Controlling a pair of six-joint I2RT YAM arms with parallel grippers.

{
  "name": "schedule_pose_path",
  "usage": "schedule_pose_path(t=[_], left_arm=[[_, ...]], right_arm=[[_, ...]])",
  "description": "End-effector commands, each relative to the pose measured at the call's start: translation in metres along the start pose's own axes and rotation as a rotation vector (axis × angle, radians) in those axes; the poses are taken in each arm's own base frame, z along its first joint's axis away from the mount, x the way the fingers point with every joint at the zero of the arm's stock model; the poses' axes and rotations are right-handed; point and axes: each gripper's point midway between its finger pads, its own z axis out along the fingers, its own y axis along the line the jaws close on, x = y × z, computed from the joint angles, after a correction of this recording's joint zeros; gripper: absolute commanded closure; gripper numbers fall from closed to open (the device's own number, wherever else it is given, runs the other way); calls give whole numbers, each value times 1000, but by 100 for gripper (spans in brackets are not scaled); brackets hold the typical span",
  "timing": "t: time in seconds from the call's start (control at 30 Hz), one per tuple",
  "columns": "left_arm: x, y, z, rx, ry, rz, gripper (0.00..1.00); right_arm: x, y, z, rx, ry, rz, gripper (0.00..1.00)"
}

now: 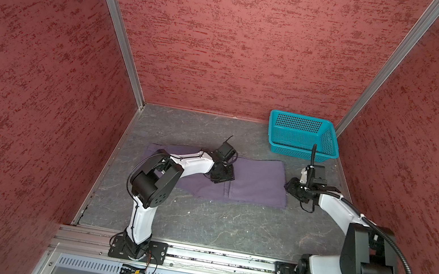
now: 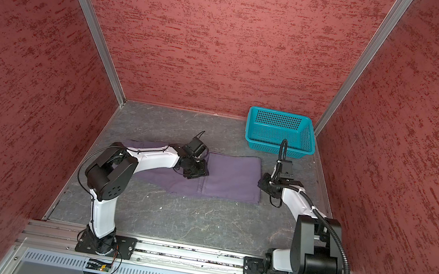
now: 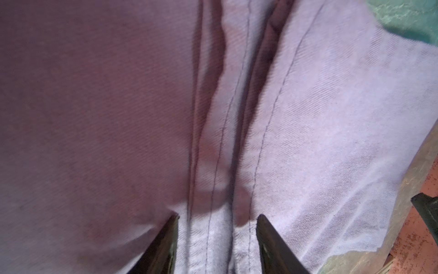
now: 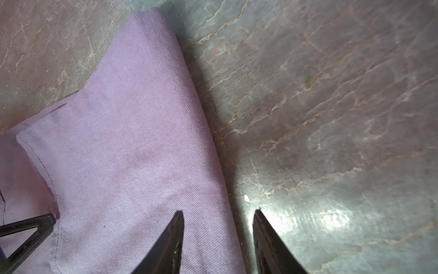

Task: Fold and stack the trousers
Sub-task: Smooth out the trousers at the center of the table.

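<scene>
The trousers are soft dusty-purple twill with dark stitching. Folded into a broad, flat band, they lie across the middle of the scene, running left to right, the right end a straight edge, the left part partly hidden.

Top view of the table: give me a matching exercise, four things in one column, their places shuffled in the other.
1. dusty-purple cloth trousers
2. teal perforated plastic basket
3. left claw
4. right claw

A. straddling the trousers' edge, half over bare table
B. table's far right corner
C. over the trousers' middle
D. lying flat mid-table

Pairs: 1-D, 2-B, 3-C, 4-A
</scene>
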Motion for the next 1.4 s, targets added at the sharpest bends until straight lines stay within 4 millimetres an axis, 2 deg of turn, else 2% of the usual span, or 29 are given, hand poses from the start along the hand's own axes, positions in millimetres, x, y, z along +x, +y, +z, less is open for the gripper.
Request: schedule_pose_path(t=[0.0,0.1,0.27,0.53,0.63,0.8,0.87,0.97,1.1,1.27,1.37], left_arm=[[7,17,3,-59,19,-7,46],[8,15,5,-40,23,-12,46],[10,-3,10,21,35,-14,54],[9,-22,6,98,38,-51,59],[10,-28,5,124,41,-58,70],[13,-26,8,116,53,-60,94],[13,-25,6,103,57,-58,100],[11,-21,-2,67,50,-51,100],[6,-19,-26,2,38,-21,100],[1,-16,-57,-40,11,6,100],[2,-6,-67,-52,16,-14,100]], right_arm=[[-2,2,1,-18,-5,5,52],[-1,0,2,-10,-4,0,51],[2,1,4,-20,5,9,51],[4,1,9,-32,16,16,51],[5,2,10,-40,23,20,52],[7,0,12,-34,26,15,52],[8,1,12,-38,30,15,52],[6,0,10,-31,23,12,52],[2,2,5,-33,0,14,50],[-12,7,-13,-37,-78,19,38],[-19,14,-24,-59,-111,11,35]])
